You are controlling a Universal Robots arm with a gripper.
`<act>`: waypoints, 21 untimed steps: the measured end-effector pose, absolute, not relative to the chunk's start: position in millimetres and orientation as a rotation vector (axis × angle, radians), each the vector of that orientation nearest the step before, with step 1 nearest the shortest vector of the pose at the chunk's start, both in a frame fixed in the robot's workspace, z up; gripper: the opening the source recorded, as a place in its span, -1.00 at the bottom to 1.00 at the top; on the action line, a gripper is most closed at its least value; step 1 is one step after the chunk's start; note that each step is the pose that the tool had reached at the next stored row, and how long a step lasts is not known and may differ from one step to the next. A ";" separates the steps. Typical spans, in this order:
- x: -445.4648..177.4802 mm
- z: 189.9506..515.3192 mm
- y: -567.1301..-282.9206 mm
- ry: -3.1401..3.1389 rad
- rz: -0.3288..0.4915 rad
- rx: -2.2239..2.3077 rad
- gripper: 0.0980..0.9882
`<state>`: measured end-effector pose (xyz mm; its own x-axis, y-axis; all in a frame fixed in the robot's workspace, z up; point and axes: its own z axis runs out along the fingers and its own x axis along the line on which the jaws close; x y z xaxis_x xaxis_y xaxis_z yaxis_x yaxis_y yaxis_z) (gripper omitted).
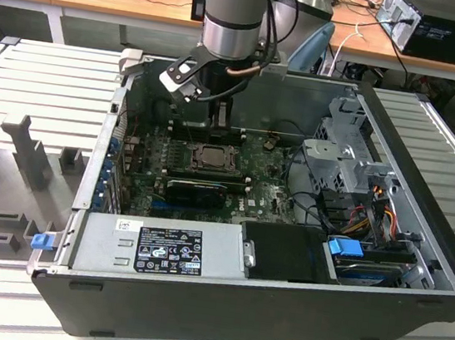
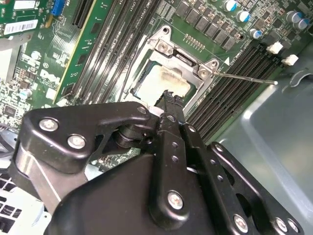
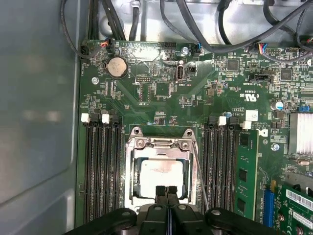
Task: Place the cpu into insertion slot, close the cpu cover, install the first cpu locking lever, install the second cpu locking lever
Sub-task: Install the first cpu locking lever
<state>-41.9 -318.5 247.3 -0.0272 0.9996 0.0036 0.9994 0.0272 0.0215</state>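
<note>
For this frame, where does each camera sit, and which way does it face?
Exterior view: off the arm, outside the open computer case, looking down into it; the arm and tool show.
First wrist view: on the arm, facing straight down at the motherboard; the shut tool shows over the cpu.
Second wrist view: on the arm, looking obliquely along the tool towards the cpu.
Shared: both wrist views show the tool tip at the cpu, framed by the cpu cover.
</note>
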 end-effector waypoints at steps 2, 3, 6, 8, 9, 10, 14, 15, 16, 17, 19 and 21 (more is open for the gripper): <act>-41.9 250.9 -318.5 2.242 0.027 2.182 -0.98; -41.9 252.9 -318.5 2.242 0.027 2.182 -0.98; -41.9 260.6 -318.5 2.241 0.026 2.181 -0.98; -41.9 269.6 -318.5 2.241 0.025 2.181 -0.98; -41.9 271.2 -318.4 2.245 0.024 2.176 -0.98; -41.9 271.1 -318.4 2.279 0.025 2.141 -0.98; -41.9 270.4 -318.4 2.420 0.025 1.980 -0.98; -42.0 270.4 -318.4 2.435 0.025 1.962 -0.98; -42.0 270.4 -318.4 2.449 0.025 1.945 -0.98; -42.0 270.3 -318.4 2.467 0.026 1.923 -0.98; -42.1 270.2 -318.4 2.499 0.026 1.881 -0.98; -42.2 270.2 -318.4 2.532 0.026 1.837 -0.98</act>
